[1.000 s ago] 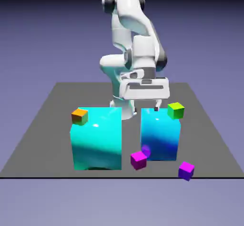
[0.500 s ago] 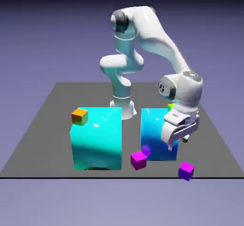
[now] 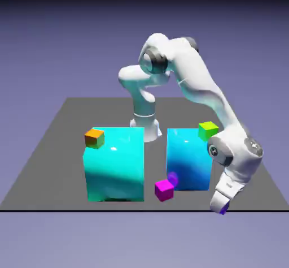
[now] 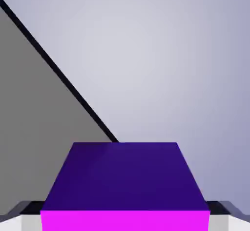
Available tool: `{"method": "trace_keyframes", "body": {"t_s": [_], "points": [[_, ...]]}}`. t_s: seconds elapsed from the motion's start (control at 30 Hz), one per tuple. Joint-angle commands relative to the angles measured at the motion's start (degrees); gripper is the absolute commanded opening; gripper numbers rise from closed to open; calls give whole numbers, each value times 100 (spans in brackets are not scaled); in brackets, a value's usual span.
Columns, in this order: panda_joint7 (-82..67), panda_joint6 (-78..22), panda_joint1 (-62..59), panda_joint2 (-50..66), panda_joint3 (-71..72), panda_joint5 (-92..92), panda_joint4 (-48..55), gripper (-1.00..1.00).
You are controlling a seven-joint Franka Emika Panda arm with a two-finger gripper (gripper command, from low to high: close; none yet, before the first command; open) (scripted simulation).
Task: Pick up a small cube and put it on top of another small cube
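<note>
Tool (image 3: 221, 206) low at worktop (image 3: 51, 148) near edge, exterior view's right, hiding most of purple cube (image 4: 124, 183). Hand view: cube fills space between both finger tips (image 4: 19, 210), flanks meeting them; grip closure cannot tell. Lime-green cube (image 3: 208, 130) well apart, on top of right cyan block (image 3: 189, 158). Risks: cube close to worktop edge, off-centre squeeze may push it over; carry path may clip cyan block.

A flat dark grey tabletop (image 3: 51, 165) sits against a plain blue-violet backdrop (image 3: 56, 46) that darkens to near black along the top. The tabletop's near edge shows as a thin black line. Below it, the backdrop is paler lavender with even, soft light.
</note>
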Motion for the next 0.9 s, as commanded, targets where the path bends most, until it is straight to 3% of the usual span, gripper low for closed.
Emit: {"method": "trace_keyframes", "body": {"t_s": [0.0, 0.73, 0.87], "points": [[-29, -230, -11, -201, 52, 51, 35, -100], [178, -2327, -31, -4770, 337, 1723, -2261, -100], [199, -1883, -31, -4766, 344, 1724, -2704, -100]]}}
